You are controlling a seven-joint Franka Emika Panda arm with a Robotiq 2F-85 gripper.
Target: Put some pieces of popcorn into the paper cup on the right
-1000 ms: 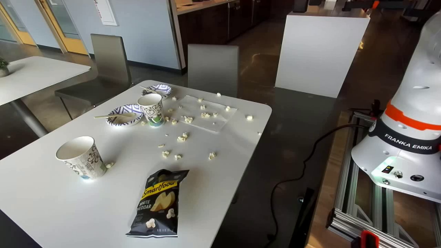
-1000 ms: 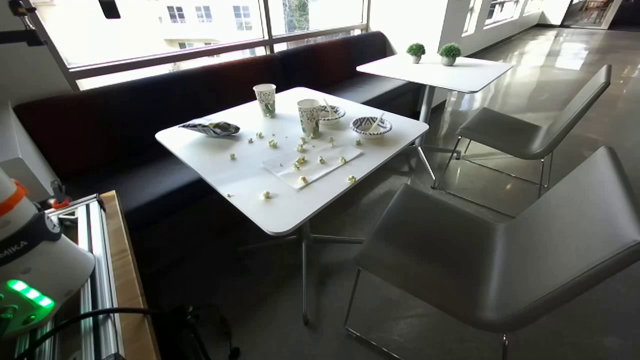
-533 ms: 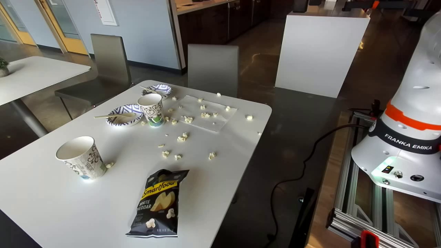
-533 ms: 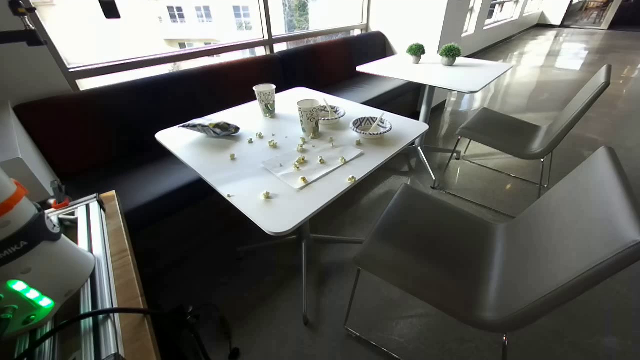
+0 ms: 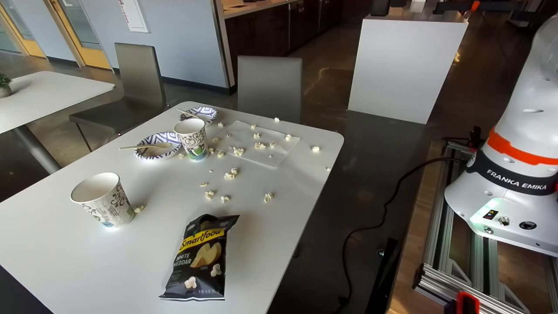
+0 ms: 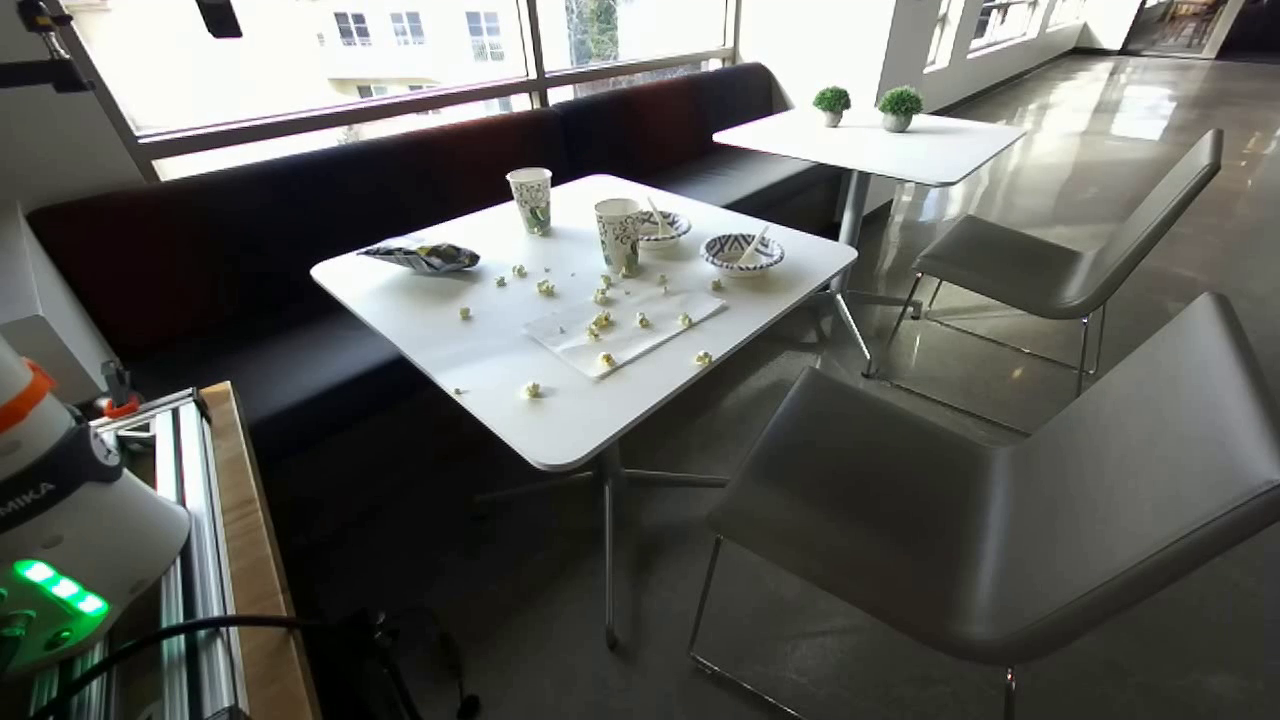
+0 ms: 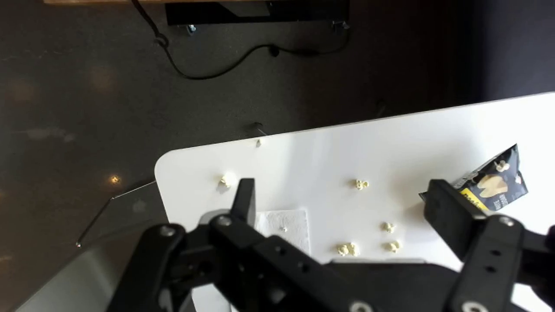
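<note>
One white table [image 7: 390, 147] spreads out below the pincer [image 7: 342, 195], its near edge out past the fingertips in the wrist view. A grey chair [image 6: 890, 520] stands off the table's end, past one of the pincer's fingers. The pincer's wide, btw: the two fingers stand far apart, and the whole thing is well above the tabletop.

Down below, just inside the chair-side finger, there's a white napkin [image 7: 299, 227], partly hidden by the pincer's own body. A black-and-yellow snack bag [image 7: 494, 182] lies by the opposite finger, which covers a bit of it. Two patterned bowls [image 6: 722, 246] are lower than the pincer too, but no telling which finger they're closer to.

Same deal with the cups: the bag-side paper cup [image 5: 107, 207] and the bowl-side paper cup [image 5: 192, 139] both stand upright on the table, somewhere under pincer height.

Smallest stuff: the pieces of popcorn [image 7: 389, 227] are scattered loose down there. In the wrist view several show in the gap between the fingers, one shows just outside the chair-side finger, and a tiny bit lies on the napkin.
</note>
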